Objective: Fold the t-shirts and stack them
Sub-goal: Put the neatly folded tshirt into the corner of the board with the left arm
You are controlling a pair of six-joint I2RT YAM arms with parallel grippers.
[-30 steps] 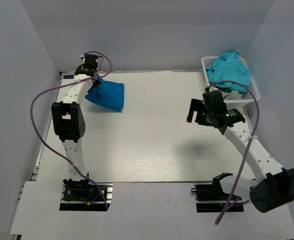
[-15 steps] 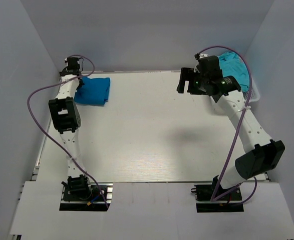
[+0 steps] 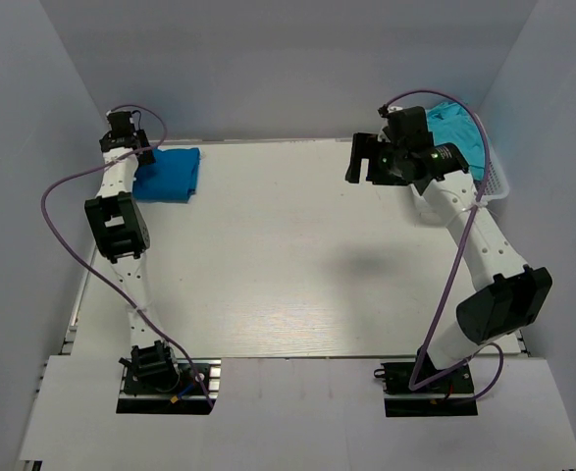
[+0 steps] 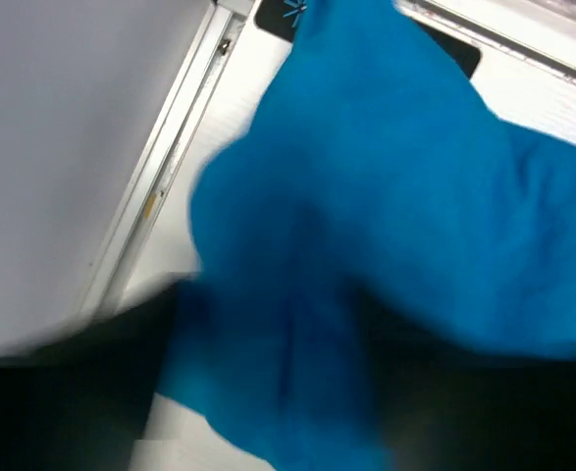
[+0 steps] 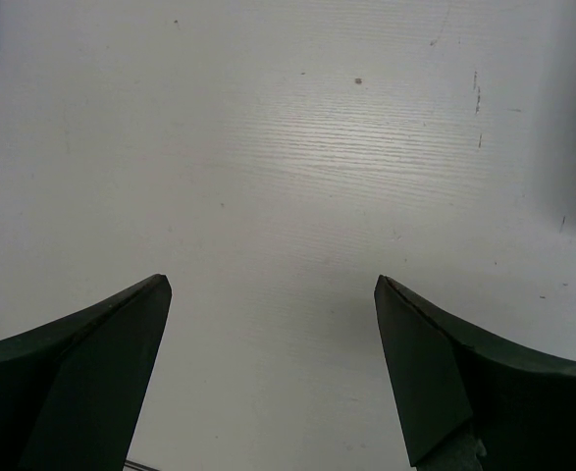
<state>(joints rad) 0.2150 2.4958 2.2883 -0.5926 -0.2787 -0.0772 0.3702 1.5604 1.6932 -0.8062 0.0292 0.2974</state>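
From above, the blue t-shirt (image 3: 168,174) lies as a flat folded block in the far left corner of the tabletop (image 3: 288,255). A second ago it hung bunched from the left gripper (image 3: 136,152), nearer the middle. That gripper now sits at the shirt's far left edge, and it has let go of the cloth. The right gripper (image 3: 366,167) has swung up from low over the tabletop and hangs just beside the white basket (image 3: 498,186), where the turquoise t-shirts (image 3: 459,123) lie in a heap. The left wrist view is smeared with motion. Blue cloth fills most of it, with the tabletop's metal edge showing at the left, and the gripper's own parts are only a dark blur along the bottom. In the right wrist view both fingers (image 5: 81,363) stand wide apart with nothing between them, over bare tabletop, and a sliver of the blue shirt shows at the top left. Judging by this, the first shirt is folded and placed where the stack will start, and the right arm seems ready to fetch the next one from the basket
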